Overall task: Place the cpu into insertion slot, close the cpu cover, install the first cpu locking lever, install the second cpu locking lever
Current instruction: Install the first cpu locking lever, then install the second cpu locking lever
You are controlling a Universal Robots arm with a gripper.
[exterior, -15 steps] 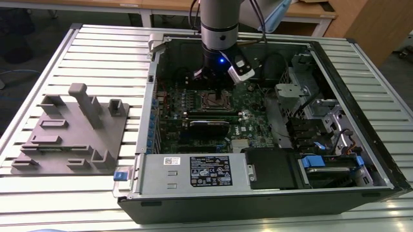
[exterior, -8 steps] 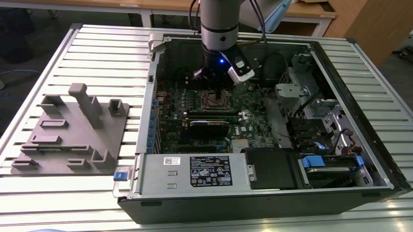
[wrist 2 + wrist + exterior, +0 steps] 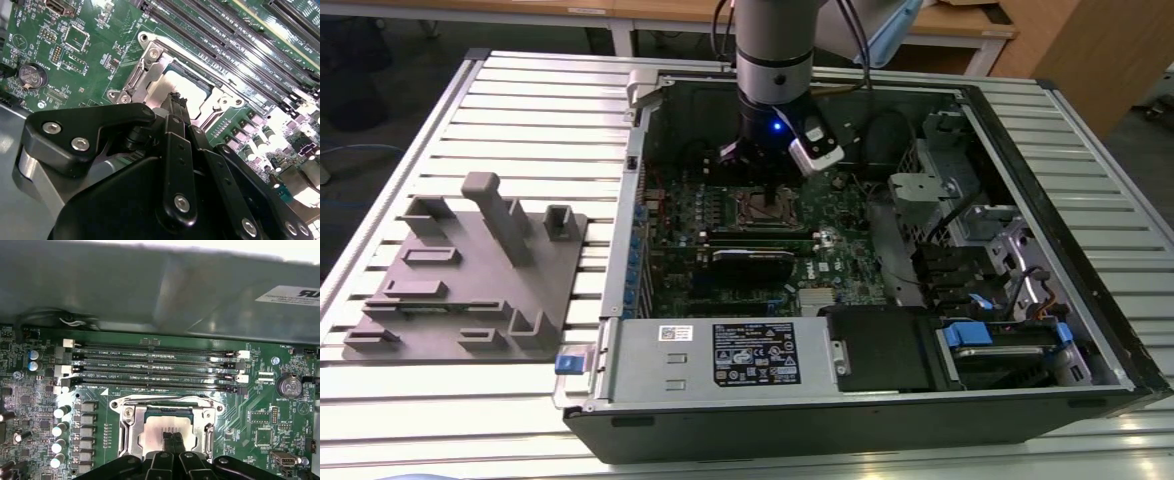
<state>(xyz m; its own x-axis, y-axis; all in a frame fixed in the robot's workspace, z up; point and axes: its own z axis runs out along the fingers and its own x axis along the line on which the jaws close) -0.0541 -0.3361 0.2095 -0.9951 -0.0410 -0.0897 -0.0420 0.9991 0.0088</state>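
Hovering gripper (image 3: 171, 440) over cpu (image 3: 155, 432).

- A slatted metal workbench (image 3: 520, 90) fills most of the exterior view.
- Wooden desks (image 3: 961, 25) stand behind it, with a wooden cabinet (image 3: 1094, 50) at the exterior view's right.
- Dark floor (image 3: 400, 50) lies beyond.

- A slatted metal surface (image 3: 520, 90) carried an open computer case (image 3: 1067, 200).
- A grey fixture block (image 3: 467, 280) with upright pegs sat on the exterior view's left, beside the case.
- Long black memory slots (image 3: 150, 367) ran across the green motherboard (image 3: 250, 405).
- A coin battery (image 3: 288, 386) lay near them.
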